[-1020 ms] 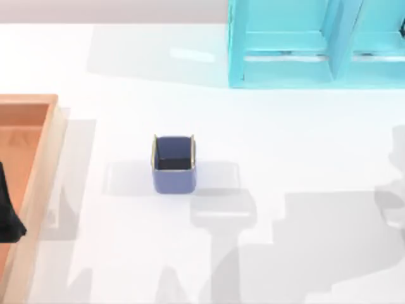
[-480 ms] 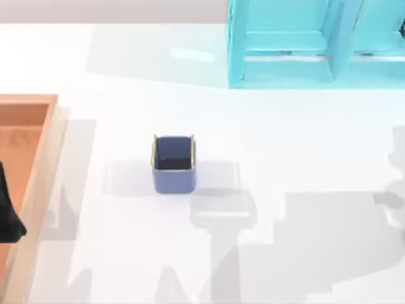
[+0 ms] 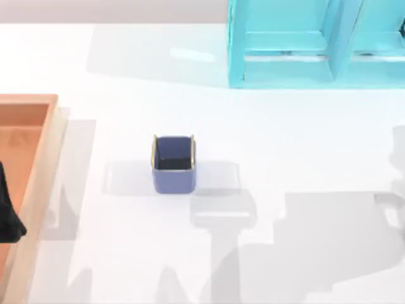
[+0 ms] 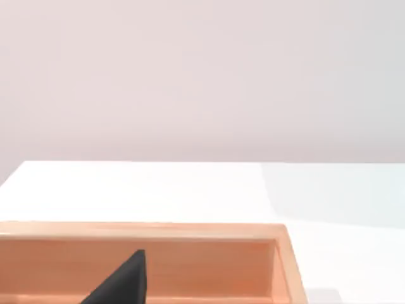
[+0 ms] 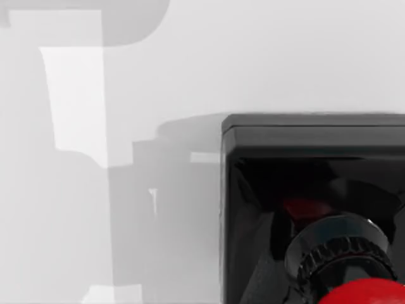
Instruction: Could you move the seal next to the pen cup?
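Seal [image 5: 313, 209] sits close under the right wrist camera: black square block base on the white surface [image 5: 253, 57], a dark ribbed collar rising from it, and the glossy red knob cut off at the picture's edge, so only a sliver of red shows. Part of the base also runs out of the picture. The right tool's fingers cannot be made out there, so whether it is wide, narrow or holding anything, I cannot tell. In the top view the pen cup [image 3: 173, 164] stands upright a little left of the surface's middle, periwinkle blue with a thin tan-gold rim and a dark inside, nothing touching it. Grey arm shadows lie across the surface to the cup's right and below it. Orange-brown wooden tray [image 3: 39, 171] at the top view's left edge, only partly in the picture; a black shape [image 3: 7, 212] lies in it, cropped by the edge and hard to identify. The left wrist view looks along the same tray [image 4: 278, 266], with a black pointed shape [image 4: 123, 282] rising from the picture's edge; the left tool's state I cannot tell. A turquoise shelf-like frame [image 3: 288, 44] stands at the far right, its top cut off.
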You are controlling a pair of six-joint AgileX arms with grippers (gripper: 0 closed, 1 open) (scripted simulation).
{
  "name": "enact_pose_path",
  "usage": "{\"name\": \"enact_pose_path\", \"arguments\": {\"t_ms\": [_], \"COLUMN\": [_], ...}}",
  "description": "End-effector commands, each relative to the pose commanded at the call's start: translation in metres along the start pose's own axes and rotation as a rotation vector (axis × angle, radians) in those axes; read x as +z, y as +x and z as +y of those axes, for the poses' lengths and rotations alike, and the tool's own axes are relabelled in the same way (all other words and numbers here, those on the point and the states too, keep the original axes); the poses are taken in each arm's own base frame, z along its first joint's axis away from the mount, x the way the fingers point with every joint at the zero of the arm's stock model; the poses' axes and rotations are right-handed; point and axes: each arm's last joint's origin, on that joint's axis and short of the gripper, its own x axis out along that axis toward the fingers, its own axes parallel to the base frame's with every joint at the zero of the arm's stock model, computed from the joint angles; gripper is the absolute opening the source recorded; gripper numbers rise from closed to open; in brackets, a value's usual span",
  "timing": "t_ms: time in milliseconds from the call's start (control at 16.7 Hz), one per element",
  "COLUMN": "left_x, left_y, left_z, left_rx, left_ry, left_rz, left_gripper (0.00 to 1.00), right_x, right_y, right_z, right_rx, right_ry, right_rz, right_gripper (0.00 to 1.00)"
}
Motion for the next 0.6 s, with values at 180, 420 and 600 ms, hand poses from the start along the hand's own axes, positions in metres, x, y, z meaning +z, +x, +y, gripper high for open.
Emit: {"name": "enact_pose_path", "arguments": {"t_ms": [180, 420, 600], "left_x": [0.0000, 0.0000, 0.0000], "left_y": [0.0000, 0.0000, 0.0000], "left_z": [0.0000, 0.0000, 0.0000], "left_rx": [0.000, 0.000, 0.000], "left_ry": [0.000, 0.000, 0.000], "left_rz": [0.000, 0.000, 0.000], "left_gripper": [1.00, 1.00, 1.00], "right_x": [0.0000, 0.0000, 0.0051], "right_y": [0.0000, -0.0006, -0.0077], "right_z": [0.0000, -0.0001, 0.0090], "right_rx": [0.000, -0.001, -0.001], "right_ry": [0.000, 0.001, 0.005], "right_rz": [0.000, -0.002, 0.005], "right_gripper": [0.00, 0.00, 0.00]}}
